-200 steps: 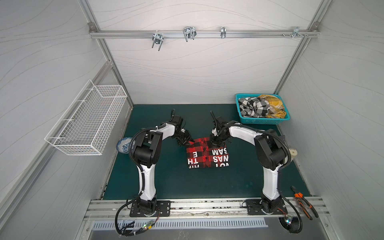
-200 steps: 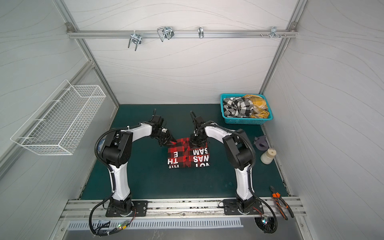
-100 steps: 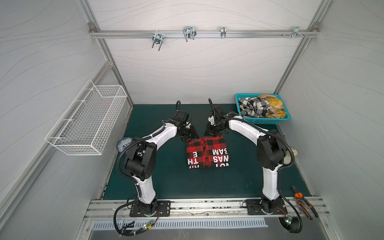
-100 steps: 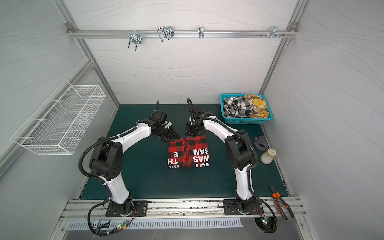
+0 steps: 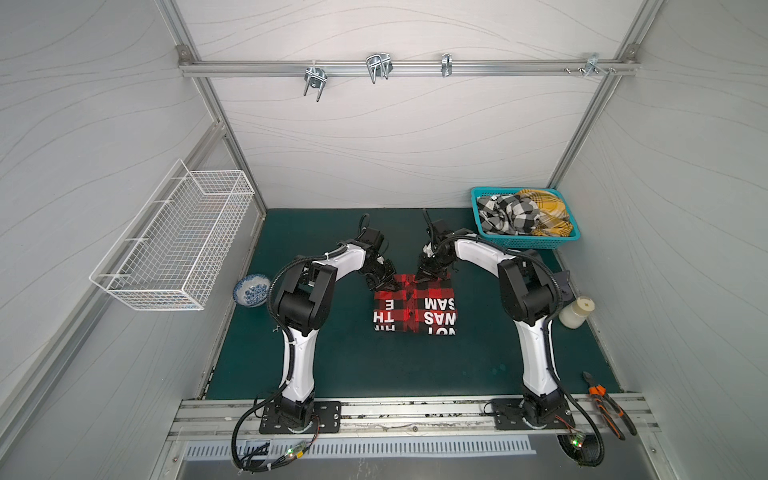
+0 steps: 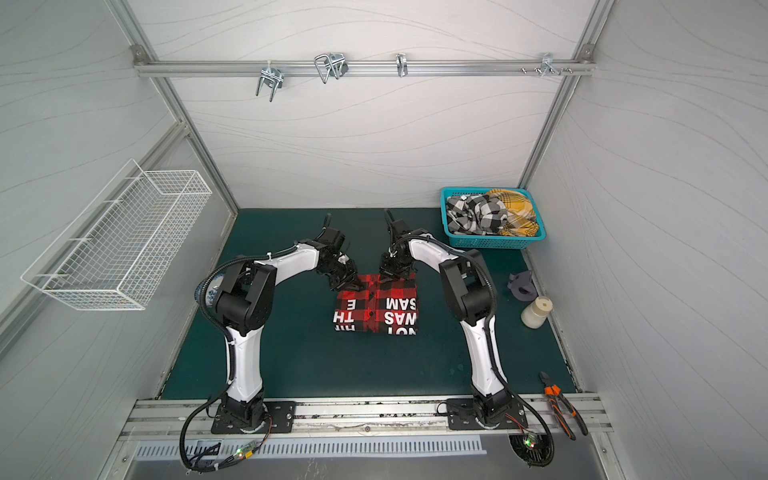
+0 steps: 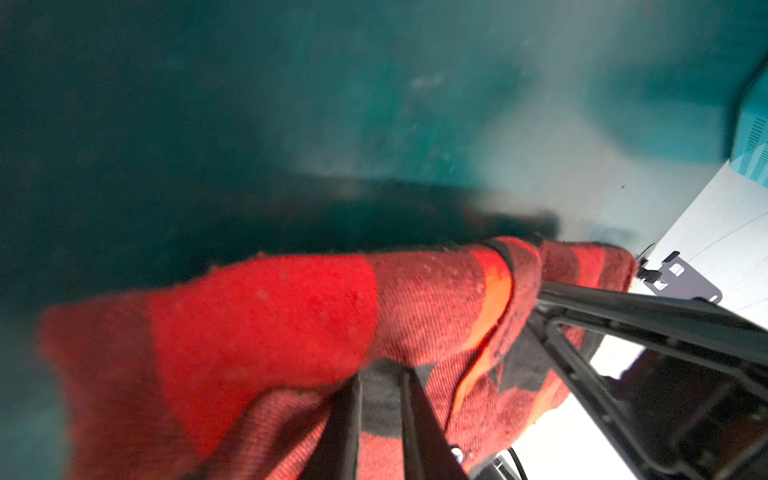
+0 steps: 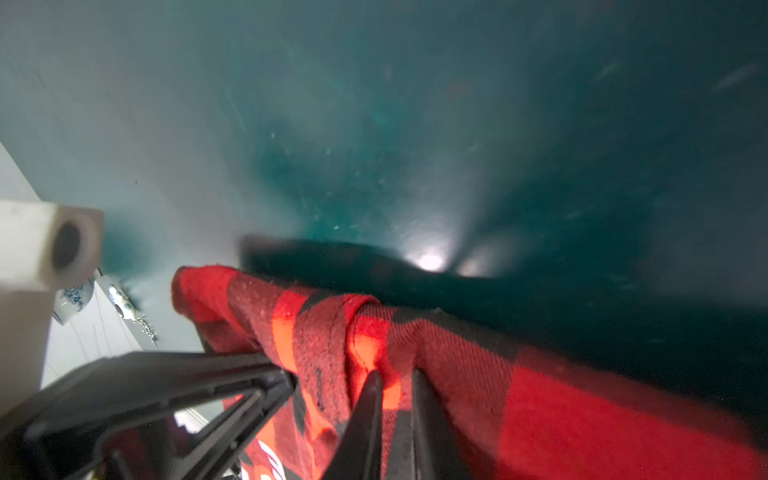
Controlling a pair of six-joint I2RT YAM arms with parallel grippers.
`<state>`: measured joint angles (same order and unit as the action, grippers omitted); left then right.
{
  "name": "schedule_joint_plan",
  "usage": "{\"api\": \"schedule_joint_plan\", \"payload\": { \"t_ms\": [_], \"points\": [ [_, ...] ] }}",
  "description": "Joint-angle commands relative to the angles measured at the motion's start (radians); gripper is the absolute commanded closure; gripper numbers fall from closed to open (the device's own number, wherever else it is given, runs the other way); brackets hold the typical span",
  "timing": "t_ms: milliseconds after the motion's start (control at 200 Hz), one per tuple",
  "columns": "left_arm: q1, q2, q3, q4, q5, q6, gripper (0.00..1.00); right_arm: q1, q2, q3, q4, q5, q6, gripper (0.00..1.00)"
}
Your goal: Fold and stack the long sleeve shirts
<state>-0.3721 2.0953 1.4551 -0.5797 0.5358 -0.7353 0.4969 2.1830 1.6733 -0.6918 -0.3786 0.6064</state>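
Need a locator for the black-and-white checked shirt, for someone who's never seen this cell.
On the green mat, look to the far right corner for the teal basket. Two crumpled shirts lie in it; the black-and-white checked shirt takes its left side in both top views. Its neighbour is mustard-yellow plaid, and the red-and-black shirt lies out on the mat.

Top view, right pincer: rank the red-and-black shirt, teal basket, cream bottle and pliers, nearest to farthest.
From the right pincer in a top view:
1. red-and-black shirt: centre, its far edge is in the pincer's grip.
2. teal basket: far right corner.
3. cream bottle: right edge.
4. pliers: near right corner.
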Motion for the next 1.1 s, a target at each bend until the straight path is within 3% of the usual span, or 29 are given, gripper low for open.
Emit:
{"api": "schedule_joint_plan", "payload": {
  "t_ms": [0, 205, 540, 700, 1095],
  "points": [
    [0.003, 0.045, 0.047, -0.054, -0.018, 0.045, 0.81, -0.042, -0.050, 0.019, -0.108, 0.018, -0.069, 0.83],
    [-0.018, -0.141, -0.041, -0.032, 0.004, 0.031, 0.73, -0.046, -0.291, -0.089, -0.203, 0.124, -0.169, 0.79],
    [-0.062, -0.475, -0.301, -0.066, -0.042, 0.068, 0.71, -0.007, -0.542, -0.419, -0.048, 0.009, -0.060, 0.78],
    [-0.065, -0.458, -0.393, -0.009, 0.032, 0.073, 0.75, 0.011, -0.536, -0.492, 0.023, -0.017, -0.030, 0.78],
    [-0.058, -0.284, -0.414, 0.011, -0.066, 0.071, 0.82, -0.045, -0.425, -0.612, 0.123, -0.022, -0.013, 0.79]
  ]
}}
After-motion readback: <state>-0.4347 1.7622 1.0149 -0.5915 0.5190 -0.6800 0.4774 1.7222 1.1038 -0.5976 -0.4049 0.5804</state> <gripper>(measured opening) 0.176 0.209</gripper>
